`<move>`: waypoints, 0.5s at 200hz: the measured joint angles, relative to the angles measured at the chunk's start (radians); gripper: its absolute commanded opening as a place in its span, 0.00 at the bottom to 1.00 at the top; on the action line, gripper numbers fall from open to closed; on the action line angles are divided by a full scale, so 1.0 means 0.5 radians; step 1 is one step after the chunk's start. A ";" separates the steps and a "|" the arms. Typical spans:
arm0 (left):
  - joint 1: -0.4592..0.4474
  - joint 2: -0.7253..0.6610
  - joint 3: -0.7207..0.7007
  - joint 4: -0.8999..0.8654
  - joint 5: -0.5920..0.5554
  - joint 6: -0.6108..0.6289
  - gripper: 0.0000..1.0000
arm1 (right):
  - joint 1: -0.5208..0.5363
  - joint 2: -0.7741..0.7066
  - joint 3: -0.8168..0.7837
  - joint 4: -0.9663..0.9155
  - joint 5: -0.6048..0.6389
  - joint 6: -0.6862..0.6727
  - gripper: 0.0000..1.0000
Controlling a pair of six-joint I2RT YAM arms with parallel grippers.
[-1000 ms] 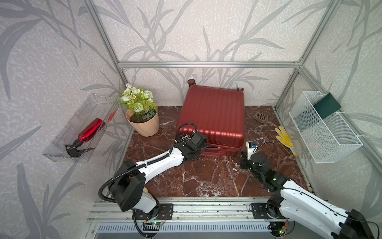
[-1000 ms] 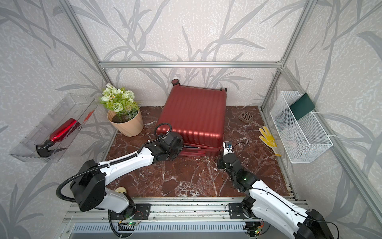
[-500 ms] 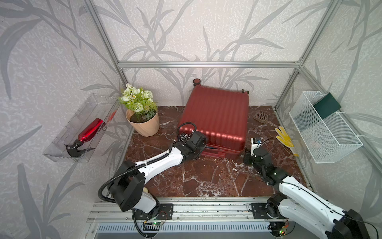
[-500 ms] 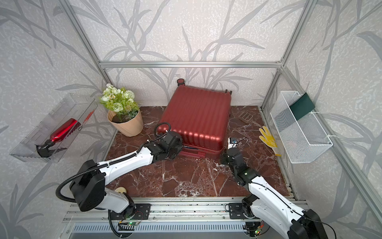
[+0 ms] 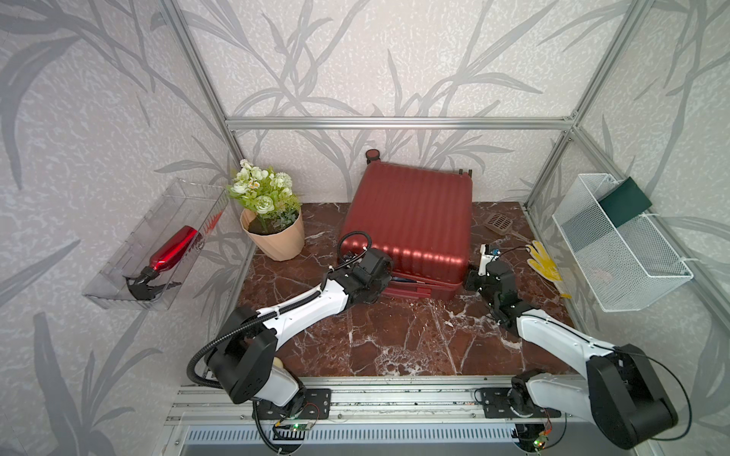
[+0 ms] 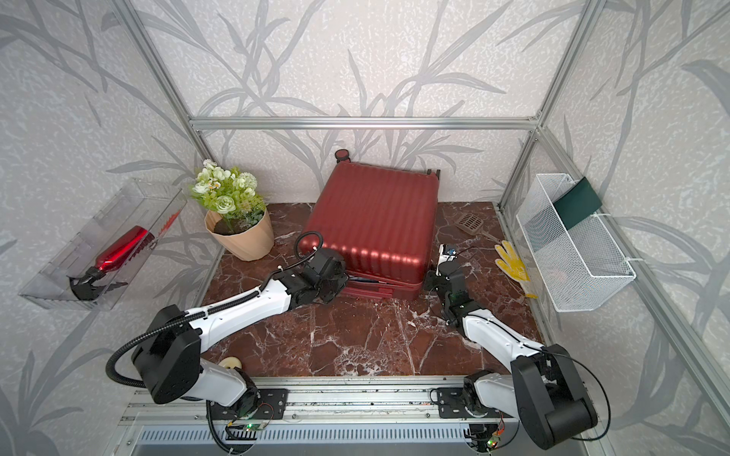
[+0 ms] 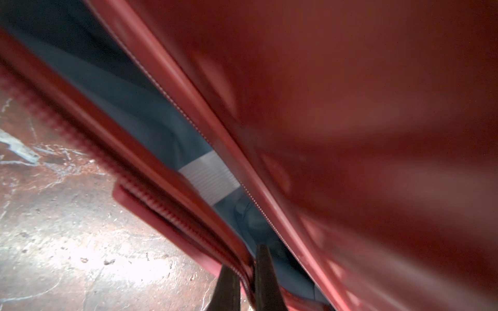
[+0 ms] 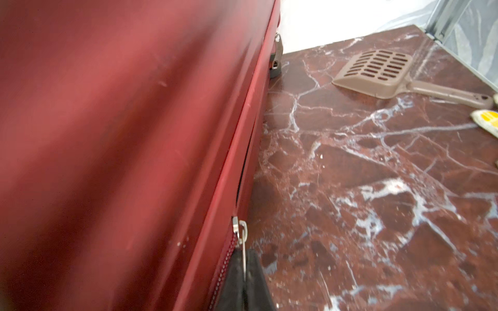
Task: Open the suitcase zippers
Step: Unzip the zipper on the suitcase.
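Observation:
The dark red ribbed suitcase (image 5: pixel 411 221) (image 6: pixel 375 221) lies flat at the back, and its front seam gapes. My left gripper (image 5: pixel 389 282) (image 7: pixel 246 280) is at the front left corner, shut on the lower shell's red zipper tape (image 7: pixel 172 212). Blue lining (image 7: pixel 151 129) and a white strap (image 7: pixel 208 177) show through the gap. My right gripper (image 5: pixel 468 282) (image 8: pixel 244 269) is at the front right corner, shut on a silver zipper pull (image 8: pixel 244 242). The slider (image 8: pixel 236 224) sits on the right side seam, with parted teeth (image 8: pixel 223 269) on the gripper's side of it.
A potted flower (image 5: pixel 272 237) stands left of the case. A brown slotted scoop (image 5: pixel 499 225) (image 8: pixel 377 70) and a yellow glove (image 5: pixel 547 268) lie to its right. On the walls hang a clear tray with a red spray bottle (image 5: pixel 174 248) and a white wire basket (image 5: pixel 616 244).
My right gripper has moved from the front round the suitcase's right corner toward the back, holding the pull. The case's far end has swung slightly right. The left arm has barely moved.

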 measured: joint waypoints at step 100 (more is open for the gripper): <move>0.013 -0.139 -0.019 -0.126 0.031 0.198 0.39 | -0.230 -0.157 0.239 -0.117 -0.085 0.011 0.49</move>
